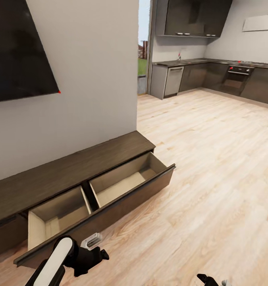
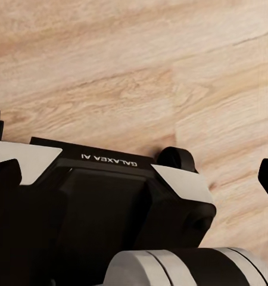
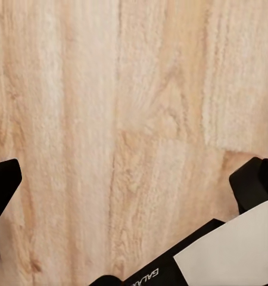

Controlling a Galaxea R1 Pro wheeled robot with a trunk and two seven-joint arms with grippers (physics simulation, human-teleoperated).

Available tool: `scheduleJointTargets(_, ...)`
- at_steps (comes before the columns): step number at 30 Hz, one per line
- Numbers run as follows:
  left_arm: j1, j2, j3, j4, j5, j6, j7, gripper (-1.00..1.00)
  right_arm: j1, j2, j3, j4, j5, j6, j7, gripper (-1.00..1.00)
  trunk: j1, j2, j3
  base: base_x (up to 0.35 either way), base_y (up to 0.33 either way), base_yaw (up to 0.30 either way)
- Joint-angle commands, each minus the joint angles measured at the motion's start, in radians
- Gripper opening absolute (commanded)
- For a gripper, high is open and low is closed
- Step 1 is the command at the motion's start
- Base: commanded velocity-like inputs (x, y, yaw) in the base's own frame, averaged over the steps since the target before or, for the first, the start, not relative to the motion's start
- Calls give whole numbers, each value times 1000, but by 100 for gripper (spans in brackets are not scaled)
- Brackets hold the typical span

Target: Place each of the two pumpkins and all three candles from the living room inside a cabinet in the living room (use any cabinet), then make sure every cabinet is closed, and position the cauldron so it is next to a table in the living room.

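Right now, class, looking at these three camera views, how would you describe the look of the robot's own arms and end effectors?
The left arm has a glossy white link meeting matte black joints. The left wrist view shows a black and white housing printed GALAXEA AI in white letters, above a grey ribbed cylinder. The right end effector has black fingers, with a white panel edged in black beside them.

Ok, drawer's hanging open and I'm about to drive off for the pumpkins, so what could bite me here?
1. The cabinet has its wide drawer pulled far out over the wooden floor; the left arm sits right beside its front, so turning the base could clip it.
2. Both compartments look empty, so nothing seems stored yet, and the drawer must still be shut afterwards.
3. The right gripper appears open with only floor between its fingertips.
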Motion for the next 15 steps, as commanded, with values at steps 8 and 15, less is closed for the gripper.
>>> scheduleJointTargets(8, 0, 1, -29, -1, 10, -1, 13, 100, -1, 1, -7, 0, -2, 7, 1, 100, 0, 0, -5, 0, 0, -269)
scheduleJointTargets(15, 0, 1, -33, -1, 10, -2, 12, 100, -1, 1, -8, 0, -2, 5, 1, 100, 0, 0, -9, 0, 0, -269)
